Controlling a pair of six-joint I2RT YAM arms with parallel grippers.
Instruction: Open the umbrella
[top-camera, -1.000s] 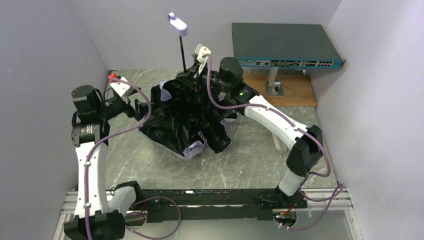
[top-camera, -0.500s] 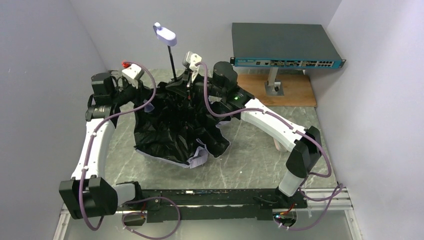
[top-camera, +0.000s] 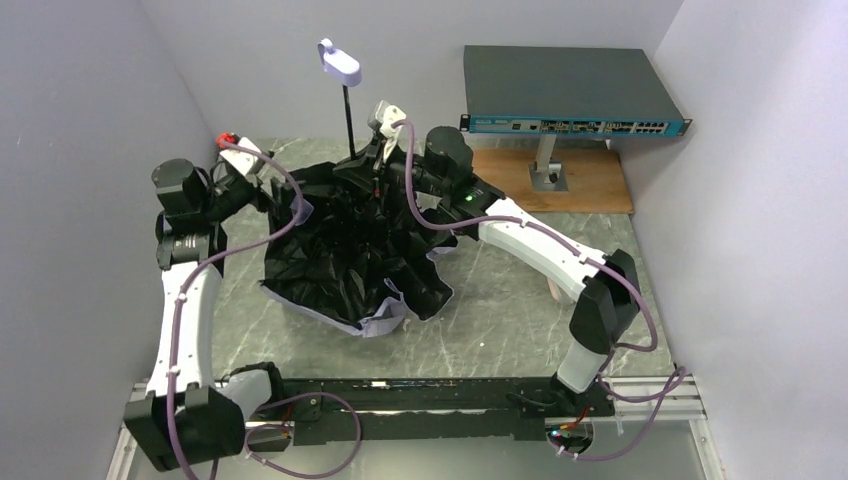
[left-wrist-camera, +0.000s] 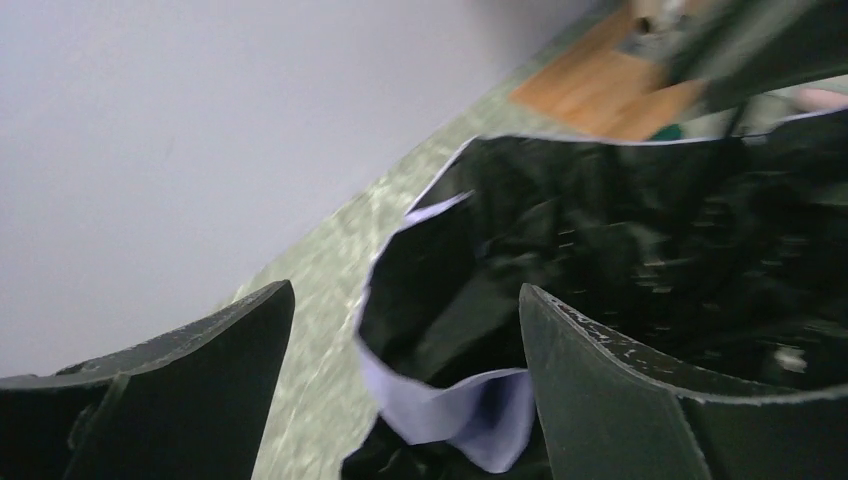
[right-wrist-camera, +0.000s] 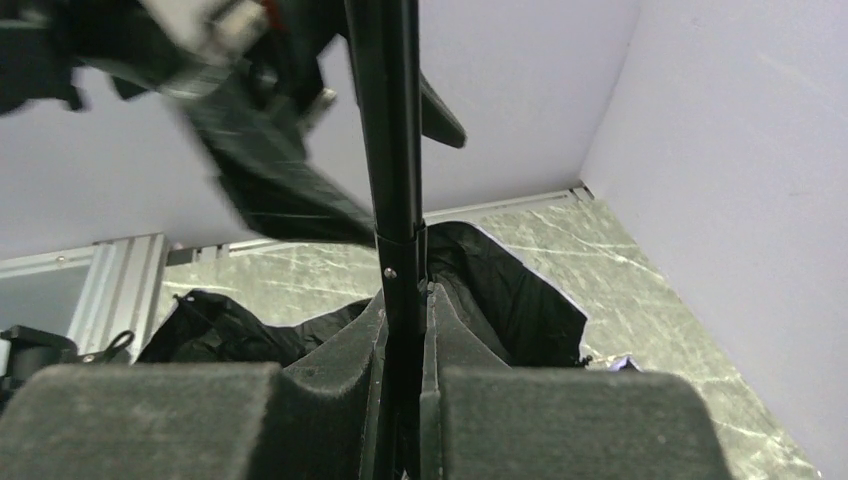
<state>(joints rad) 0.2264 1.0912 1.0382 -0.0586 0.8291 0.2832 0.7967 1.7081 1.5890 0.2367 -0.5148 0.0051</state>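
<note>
— Where's the umbrella (top-camera: 345, 265)?
— Held up above the table (top-camera: 500, 330), black lining up. Its shaft (right-wrist-camera: 395, 150) stands near upright, handle (top-camera: 339, 62) on top. My right gripper (right-wrist-camera: 405, 330) is clamped on that shaft, low by the canopy (right-wrist-camera: 500, 290).
— And the left?
— My left gripper (left-wrist-camera: 400, 330) gapes wide at the canopy's left rim, fabric between the fingers (left-wrist-camera: 610, 390), nothing pinched.

We see the umbrella (top-camera: 345, 255) black inside with pale lilac edges and handle (top-camera: 339, 62), above a grey-green desk (top-camera: 500, 320) veined white.
</note>
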